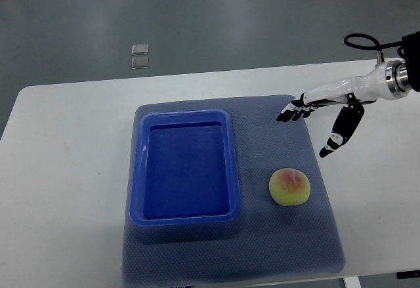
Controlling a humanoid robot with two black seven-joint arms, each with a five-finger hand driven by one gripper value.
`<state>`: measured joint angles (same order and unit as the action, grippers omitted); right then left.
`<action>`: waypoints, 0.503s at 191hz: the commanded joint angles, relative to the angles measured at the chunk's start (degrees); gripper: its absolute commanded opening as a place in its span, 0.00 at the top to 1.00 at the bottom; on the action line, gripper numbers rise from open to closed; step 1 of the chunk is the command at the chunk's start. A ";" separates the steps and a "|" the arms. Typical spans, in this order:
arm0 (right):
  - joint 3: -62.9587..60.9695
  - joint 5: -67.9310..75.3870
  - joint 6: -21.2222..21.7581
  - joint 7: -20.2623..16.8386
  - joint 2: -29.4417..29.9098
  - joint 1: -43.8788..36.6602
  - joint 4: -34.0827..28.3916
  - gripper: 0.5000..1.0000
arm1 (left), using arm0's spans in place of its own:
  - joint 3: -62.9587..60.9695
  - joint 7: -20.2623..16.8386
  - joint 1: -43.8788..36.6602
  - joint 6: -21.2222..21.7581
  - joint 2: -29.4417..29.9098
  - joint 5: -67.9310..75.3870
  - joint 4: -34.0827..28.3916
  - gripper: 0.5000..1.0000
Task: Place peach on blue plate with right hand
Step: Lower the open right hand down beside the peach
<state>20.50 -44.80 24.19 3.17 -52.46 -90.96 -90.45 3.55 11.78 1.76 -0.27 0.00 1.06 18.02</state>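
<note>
Tabletop [65,170]: white, and it carries everything you need. Its left part is bare, so nothing there will get in your way.

Mat [315,248]: a grey-blue textured sheet spread under the work area. It looks grippy, which probably explains why the round fruit sits without rolling.

Plate [139,170]: blue, rectangular, with a raised rim, lying on the left half of the mat. It is empty, so you can set the fruit anywhere inside. You will have to lift over the rim rather than slide across.

Peach [289,186]: on the mat just to the right of the plate, apart from its rim, with nothing touching it. Its pink blush faces up. The task has not begun for it: no grasp, no lift.

Right hand [315,114]: comes in from the right edge and hovers above the mat's upper right corner, beyond the peach and clear of it. The fingers [292,112] are stretched out toward the left, the thumb hangs down apart from them, and it grips nothing. That wide spread suits 1 round fruit, so I judge you are set for the approach.

Next move: bring the hand toward you and down over the peach, close round it gently, then carry it left over the rim.

Left hand: you cannot see it.
</note>
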 commanded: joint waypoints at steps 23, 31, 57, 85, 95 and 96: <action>-0.46 -0.20 -1.78 0.17 0.96 6.06 0.27 0.14 | -0.03 0.00 0.00 0.01 0.00 -0.09 -0.27 0.00; -0.64 -1.08 -1.87 0.26 1.14 8.17 0.45 0.14 | -0.03 0.00 0.00 0.01 0.00 -0.09 -0.27 0.00; -1.16 -2.31 -4.68 1.14 1.31 11.16 0.88 0.14 | -0.03 0.00 0.00 0.01 0.00 -0.09 -0.27 0.00; -2.75 -2.57 -8.28 2.46 2.19 16.26 1.85 0.14 | -0.03 0.00 0.00 0.01 0.00 -0.09 -0.18 0.00; -4.15 -2.57 -8.72 2.72 2.72 17.93 2.29 0.14 | -0.03 0.00 0.00 0.01 0.00 -0.09 -0.18 0.00; -4.15 -2.57 -8.72 2.72 2.72 17.93 2.29 0.14 | -0.03 0.00 0.00 0.01 0.00 -0.09 -0.18 0.00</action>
<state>18.24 -47.34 16.63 5.38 -50.63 -75.85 -88.83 3.51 11.78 1.76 -0.27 0.00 0.95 17.76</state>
